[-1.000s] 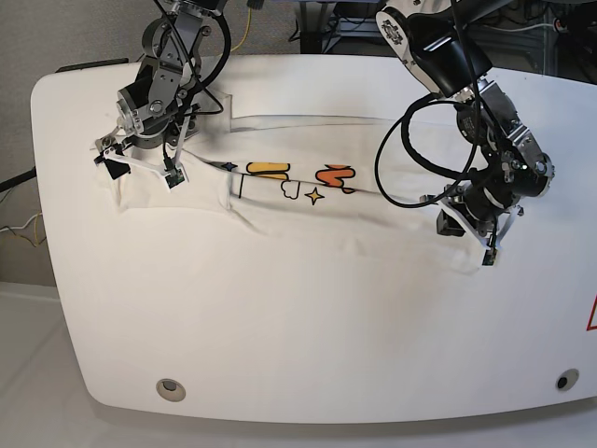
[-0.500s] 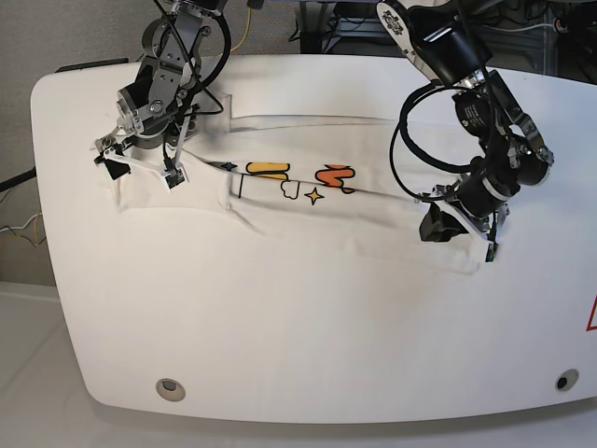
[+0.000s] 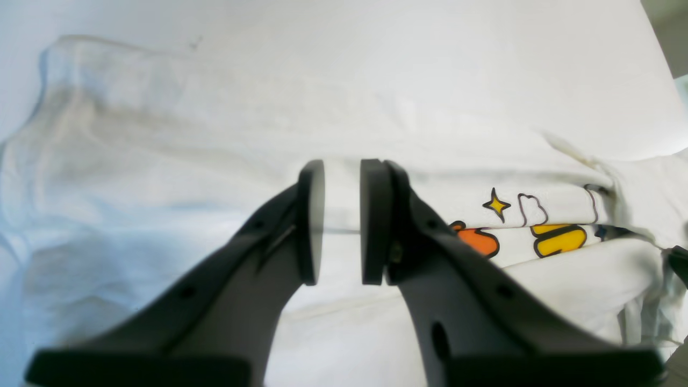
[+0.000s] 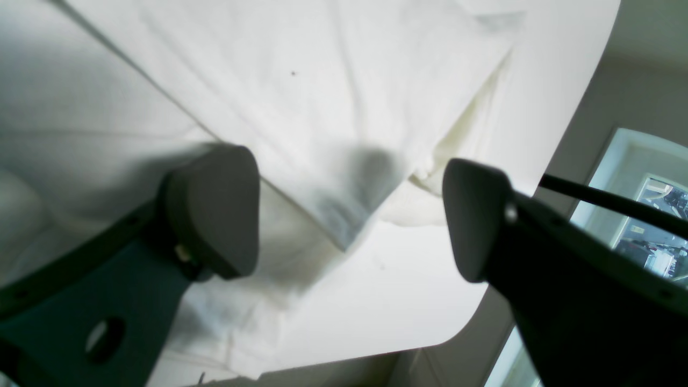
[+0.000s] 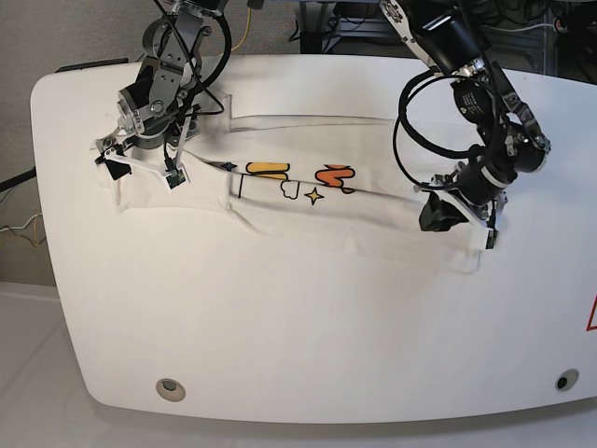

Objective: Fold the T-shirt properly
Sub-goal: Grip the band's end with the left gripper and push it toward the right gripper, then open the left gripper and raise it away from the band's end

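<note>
The white T-shirt (image 5: 308, 224) lies folded into a long band across the white table (image 5: 280, 336), with its orange and yellow print (image 5: 298, 177) showing in the middle. My left gripper (image 5: 459, 227) hovers over the band's right end. In the left wrist view its pads (image 3: 371, 215) stand a narrow gap apart around nothing, with the T-shirt (image 3: 215, 134) below. My right gripper (image 5: 142, 170) is at the shirt's left end. It stands wide open (image 4: 344, 209) over a folded corner of the cloth (image 4: 322, 80).
The table's rounded edge (image 4: 376, 322) lies just past the cloth corner under my right gripper. Two round fittings (image 5: 170, 388) (image 5: 562, 381) sit near the front edge. A red triangle mark (image 5: 591, 317) is at the right edge. Cables hang behind the table.
My left gripper has moved left and a little up, off the shirt's lower right corner, and the cloth there lies flat. The right arm has not moved.
</note>
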`<control>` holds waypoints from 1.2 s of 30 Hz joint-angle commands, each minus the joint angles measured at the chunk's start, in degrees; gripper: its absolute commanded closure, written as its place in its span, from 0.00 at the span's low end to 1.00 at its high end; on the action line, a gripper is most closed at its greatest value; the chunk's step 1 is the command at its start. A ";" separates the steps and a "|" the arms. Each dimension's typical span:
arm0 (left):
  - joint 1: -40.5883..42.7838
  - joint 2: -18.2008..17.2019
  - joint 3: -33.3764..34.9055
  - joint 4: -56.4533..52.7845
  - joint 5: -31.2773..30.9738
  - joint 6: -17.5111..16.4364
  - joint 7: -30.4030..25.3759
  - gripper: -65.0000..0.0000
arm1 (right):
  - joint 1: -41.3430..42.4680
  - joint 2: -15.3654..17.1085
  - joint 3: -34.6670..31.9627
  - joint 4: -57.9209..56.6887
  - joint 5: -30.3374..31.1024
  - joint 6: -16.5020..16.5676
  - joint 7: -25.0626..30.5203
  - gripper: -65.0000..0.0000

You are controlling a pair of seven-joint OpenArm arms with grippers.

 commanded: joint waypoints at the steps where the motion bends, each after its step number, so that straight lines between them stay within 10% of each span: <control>1: 0.01 -1.79 0.28 0.88 -1.29 -0.10 -2.48 0.85 | 0.59 0.16 -0.07 0.85 -0.13 -0.51 0.22 0.20; 15: 4.84 -8.12 1.07 1.14 3.11 -0.10 -12.85 0.85 | 0.68 0.16 -0.16 0.85 -0.04 -0.51 0.22 0.20; 36: 16.71 -6.53 4.06 -0.09 20.95 4.52 -52.24 0.85 | 0.59 0.16 -0.16 0.76 0.04 -0.51 0.22 0.20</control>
